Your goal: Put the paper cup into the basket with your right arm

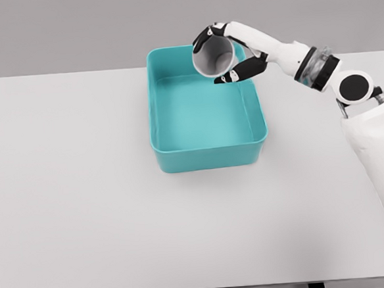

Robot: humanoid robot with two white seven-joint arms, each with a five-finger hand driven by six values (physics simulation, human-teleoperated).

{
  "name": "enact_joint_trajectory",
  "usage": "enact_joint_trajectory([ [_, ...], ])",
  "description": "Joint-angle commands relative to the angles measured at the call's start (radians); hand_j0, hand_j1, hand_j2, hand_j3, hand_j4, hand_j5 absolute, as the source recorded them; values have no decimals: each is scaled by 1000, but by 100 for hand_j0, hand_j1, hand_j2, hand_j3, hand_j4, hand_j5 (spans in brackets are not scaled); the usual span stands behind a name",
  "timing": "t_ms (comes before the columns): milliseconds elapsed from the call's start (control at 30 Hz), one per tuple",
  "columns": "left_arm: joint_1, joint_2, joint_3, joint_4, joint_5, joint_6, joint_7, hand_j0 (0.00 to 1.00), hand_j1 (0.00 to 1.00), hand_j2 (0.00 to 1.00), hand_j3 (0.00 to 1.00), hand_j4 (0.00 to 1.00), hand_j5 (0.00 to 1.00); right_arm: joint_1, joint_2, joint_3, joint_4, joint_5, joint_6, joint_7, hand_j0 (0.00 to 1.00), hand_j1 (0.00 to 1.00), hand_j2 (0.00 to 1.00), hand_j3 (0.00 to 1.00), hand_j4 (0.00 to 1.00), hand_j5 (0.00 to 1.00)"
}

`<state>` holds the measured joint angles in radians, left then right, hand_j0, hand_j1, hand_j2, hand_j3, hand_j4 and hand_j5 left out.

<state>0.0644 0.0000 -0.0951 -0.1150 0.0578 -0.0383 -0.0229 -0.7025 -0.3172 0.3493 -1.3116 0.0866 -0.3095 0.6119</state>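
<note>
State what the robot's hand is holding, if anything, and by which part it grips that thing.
The right hand holds the paper cup by its side wall, fingers wrapped around it, over the basket.

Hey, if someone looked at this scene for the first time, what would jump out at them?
First the bright teal rectangular plastic basket, sitting open and empty at the middle of the plain white table. Next the white right hand with dark fingertips, reaching in from the right and gripping a tilted grey-white paper cup above the basket's far right corner, the cup's mouth turned toward the camera.
</note>
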Motion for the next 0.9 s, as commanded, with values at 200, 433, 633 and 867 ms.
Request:
enact_joint_trajectory([
  [200, 0, 0, 0, 0, 1, 0, 0, 100, 100, 100, 100, 100, 100, -49, 0, 181, 2, 139, 9, -1, 54, 54, 54, 54, 54, 54],
  [433, 0, 0, 0, 0, -1, 0, -2, 100, 100, 100, 100, 100, 100, -104, -11, 309, 55, 194, 9, -1, 54, 54, 54, 54, 54, 54],
  [633, 0, 0, 0, 0, -1, 0, 0, 100, 100, 100, 100, 100, 100, -109, -11, 313, 60, 263, 9, -1, 78, 78, 78, 78, 78, 78],
  [867, 0, 0, 0, 0, 1, 0, 0, 100, 100, 100, 100, 100, 100, -107, -10, 313, 55, 302, 10, -1, 87, 87, 87, 87, 87, 87],
])
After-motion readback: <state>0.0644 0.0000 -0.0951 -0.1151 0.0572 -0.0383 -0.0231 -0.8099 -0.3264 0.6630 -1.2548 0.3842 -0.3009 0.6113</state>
